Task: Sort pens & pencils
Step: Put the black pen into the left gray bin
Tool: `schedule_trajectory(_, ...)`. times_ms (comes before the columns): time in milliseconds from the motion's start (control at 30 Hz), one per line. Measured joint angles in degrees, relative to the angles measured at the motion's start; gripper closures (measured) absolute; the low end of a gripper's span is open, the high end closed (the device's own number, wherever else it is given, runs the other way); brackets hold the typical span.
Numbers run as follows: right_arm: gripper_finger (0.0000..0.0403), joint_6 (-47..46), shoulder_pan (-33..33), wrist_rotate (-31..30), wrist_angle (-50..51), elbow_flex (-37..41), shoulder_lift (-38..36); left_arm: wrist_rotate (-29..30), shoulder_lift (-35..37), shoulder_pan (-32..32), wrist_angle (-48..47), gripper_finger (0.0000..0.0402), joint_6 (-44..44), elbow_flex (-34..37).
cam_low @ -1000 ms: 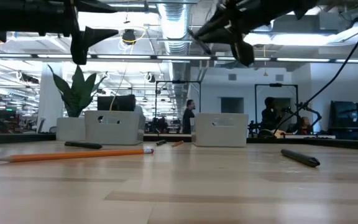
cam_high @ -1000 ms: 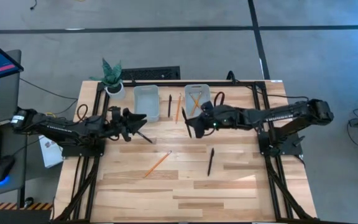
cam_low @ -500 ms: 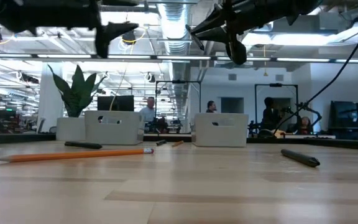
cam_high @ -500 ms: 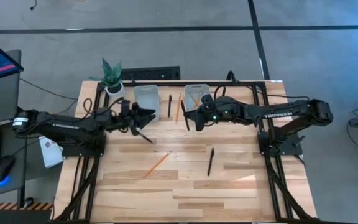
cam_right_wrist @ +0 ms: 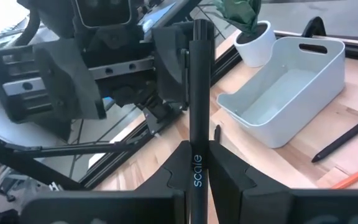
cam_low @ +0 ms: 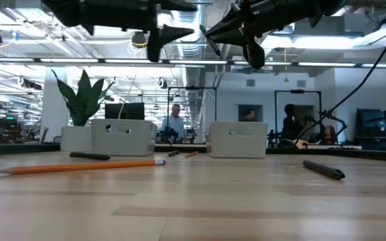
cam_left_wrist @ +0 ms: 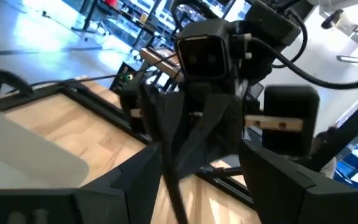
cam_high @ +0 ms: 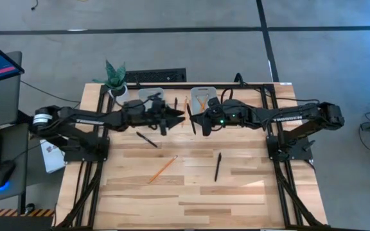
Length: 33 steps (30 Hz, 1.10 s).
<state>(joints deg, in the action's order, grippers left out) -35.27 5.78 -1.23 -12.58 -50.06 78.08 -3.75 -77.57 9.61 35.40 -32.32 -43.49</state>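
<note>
Both dark arms meet in mid-air above the back of the pale wooden bench (cam_high: pixel 191 186), between two white plastic bins (cam_right_wrist: pixel 291 87). The right gripper (cam_high: pixel 194 120) has its jaws clamped on a thin black pen (cam_right_wrist: pixel 199 112), held about level. The left gripper (cam_high: pixel 178 115) faces it with jaws spread wide, empty, the pen not yet between them. Other black pens (cam_high: pixel 217 165) and an orange wooden pencil (cam_low: pixel 79 167) lie loose on the bench.
</note>
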Motion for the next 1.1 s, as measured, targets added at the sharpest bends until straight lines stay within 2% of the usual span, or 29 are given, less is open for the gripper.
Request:
schedule_trajectory(267,0.0340,1.21,-0.01,-0.17,0.30,0.02,0.02,-0.78,-5.12,0.08,0.17,0.0195,1.99,-4.84)
schedule_trajectory(567,0.0340,1.27,-0.02,0.13,0.36,0.02,0.02,-3.12,-5.21,1.17,-0.24,0.0195,1.98,-5.13)
schedule_trajectory(967,0.0340,1.29,-0.07,1.53,0.41,0.00,0.02,-3.15,-5.25,2.12,-3.40,0.0195,1.56,-5.11)
schedule_trajectory(1100,0.0340,1.29,-0.07,1.55,0.44,0.00,0.02,-5.01,-5.25,2.36,-3.52,0.0195,1.62,-5.11)
